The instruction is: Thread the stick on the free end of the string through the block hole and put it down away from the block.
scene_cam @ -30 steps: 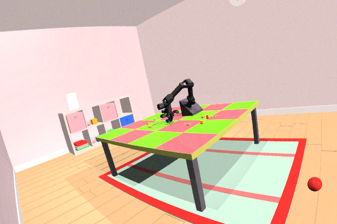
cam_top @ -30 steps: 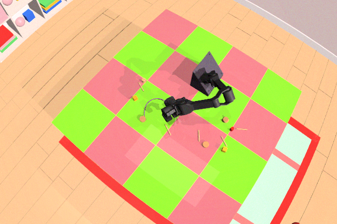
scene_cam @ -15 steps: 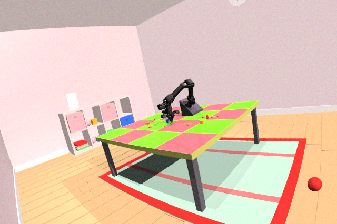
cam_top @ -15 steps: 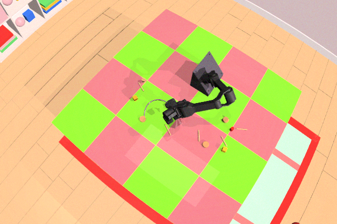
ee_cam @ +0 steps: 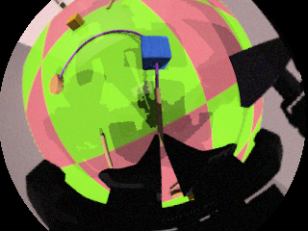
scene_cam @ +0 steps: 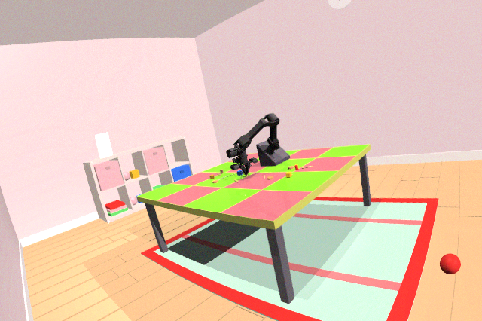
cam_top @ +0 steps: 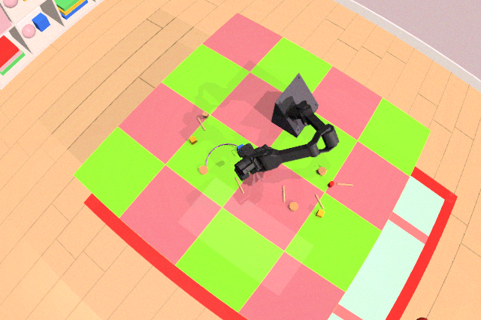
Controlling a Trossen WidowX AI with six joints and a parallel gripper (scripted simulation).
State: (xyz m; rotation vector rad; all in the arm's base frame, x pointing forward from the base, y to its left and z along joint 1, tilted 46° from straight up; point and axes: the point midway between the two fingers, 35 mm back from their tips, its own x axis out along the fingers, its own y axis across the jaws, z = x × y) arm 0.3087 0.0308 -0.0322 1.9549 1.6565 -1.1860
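Note:
The blue block (cam_top: 240,147) (scene_cam: 239,172) (ee_cam: 155,50) rests on the table. The round button (cam_top: 203,170) (ee_cam: 56,84) lies to its left in the wrist view. The purple string (cam_top: 225,144) (ee_cam: 117,32) arcs from the button to the block's far side. More purple string (ee_cam: 157,75) shows on the block's near side, leading to the thin wooden stick (ee_cam: 158,103). So the string passes through the block, and the stick is wholly outside it. My gripper (scene_cam: 246,174) (ee_cam: 160,136) is shut on the stick's near end, low over the table. In the top view the arm hides the fingertips.
A loose stick (cam_top: 239,185) (ee_cam: 107,151) lies close to the gripper. A yellow cube (cam_top: 193,140) (ee_cam: 75,21) and another stick (cam_top: 201,123) lie beyond the string. Further off are a disc (cam_top: 293,206), a red piece (cam_top: 331,184), a second yellow cube (cam_top: 319,213) and several sticks.

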